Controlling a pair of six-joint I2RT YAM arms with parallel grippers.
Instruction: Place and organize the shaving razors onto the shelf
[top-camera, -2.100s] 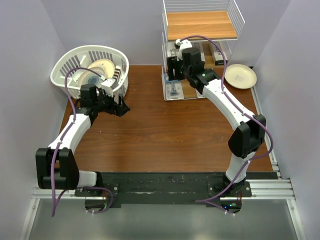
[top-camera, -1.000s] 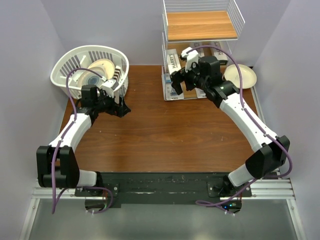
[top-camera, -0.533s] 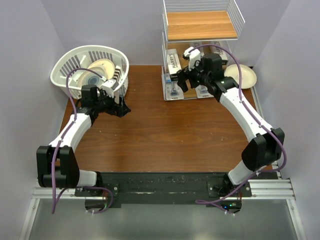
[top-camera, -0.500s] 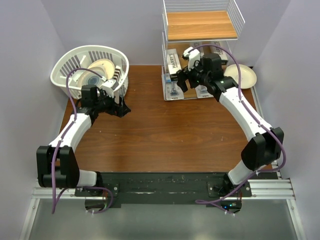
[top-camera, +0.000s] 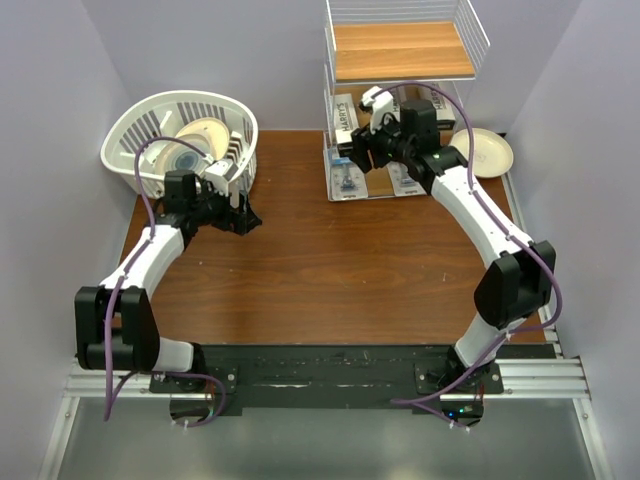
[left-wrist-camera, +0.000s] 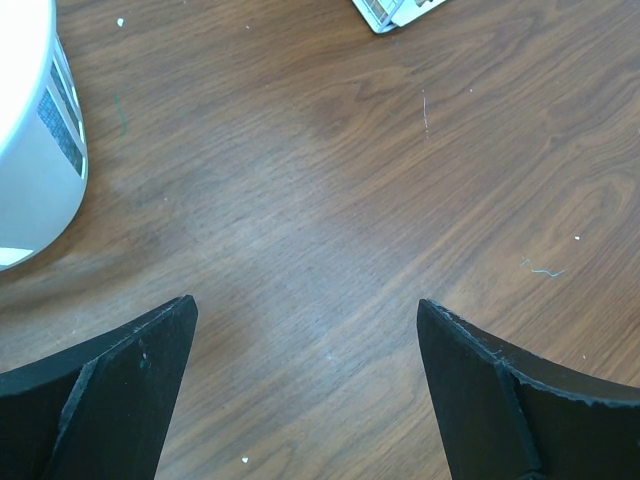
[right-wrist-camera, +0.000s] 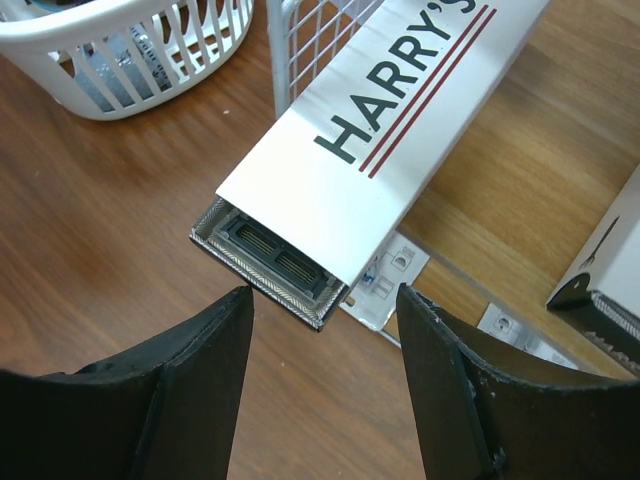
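Overhead view: shelf stands at the far edge of the table. Long white razor boxes lie on its middle tier, and a clear razor pack lies on the bottom tier. The right claw sits at the shelf front, at the near end of the left box. The left claw hangs over the table just beside the white basket.

Left wrist view: left claw is spread wide over bare wood and holds nothing. The basket is at the left.

Right wrist view: the razor box juts out of the shelf. Its open end reaches into the gap of the right claw. The fingers stand apart, with no contact visible.
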